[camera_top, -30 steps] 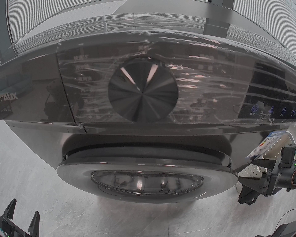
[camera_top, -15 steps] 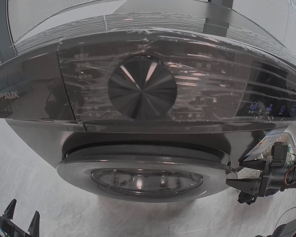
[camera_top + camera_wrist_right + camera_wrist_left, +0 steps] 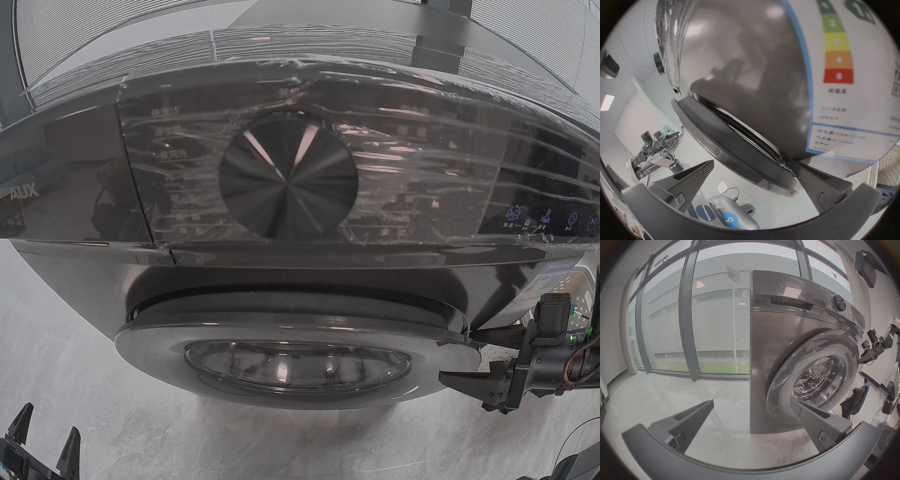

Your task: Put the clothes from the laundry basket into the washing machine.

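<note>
Glossy dark-grey washing machine (image 3: 300,275)

Grey washing machine (image 3: 300,262) — door (image 3: 294,369) shut

We move the right gripper to the washing machine's door. The dial (image 3: 289,178) sits on its top front panel, and the door (image 3: 294,365) is on the front below the dial. A label (image 3: 553,278) is on the front, right of the door. The right gripper (image 3: 458,356) is at the door's right rim, with the rim between its 2 spread fingers. The left gripper (image 3: 49,420), fingers apart, is low before the machine's left side, well apart from it. Clothes (image 3: 854,400) lie low just beside the machine's right side.
</note>
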